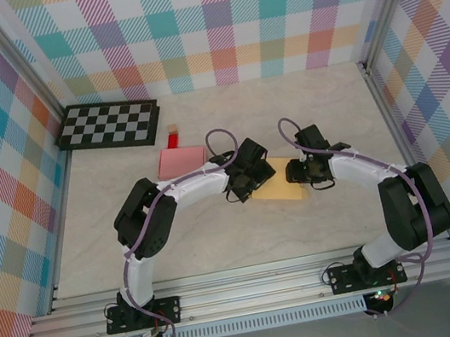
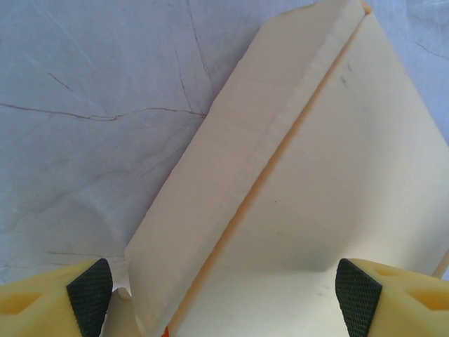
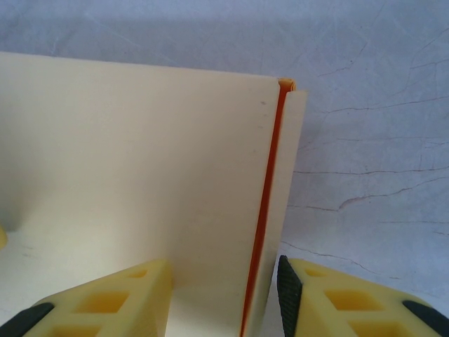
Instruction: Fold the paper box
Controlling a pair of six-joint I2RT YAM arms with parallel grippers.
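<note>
Matt cream paper box (image 2: 330,203); smooth marble-look table (image 2: 91,105).

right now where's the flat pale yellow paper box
Top view: the flat pale yellow paper box lies mid-table between the left gripper and the right gripper.

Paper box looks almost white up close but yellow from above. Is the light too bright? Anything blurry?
Top external: the light is even, and the paper box looks tan-yellow and sharp. Left wrist: bright light washes it to pale cream, with a soft shadow near the bottom. Right wrist: it is also pale, its orange edge is crisp, and nothing is blurry.
</note>
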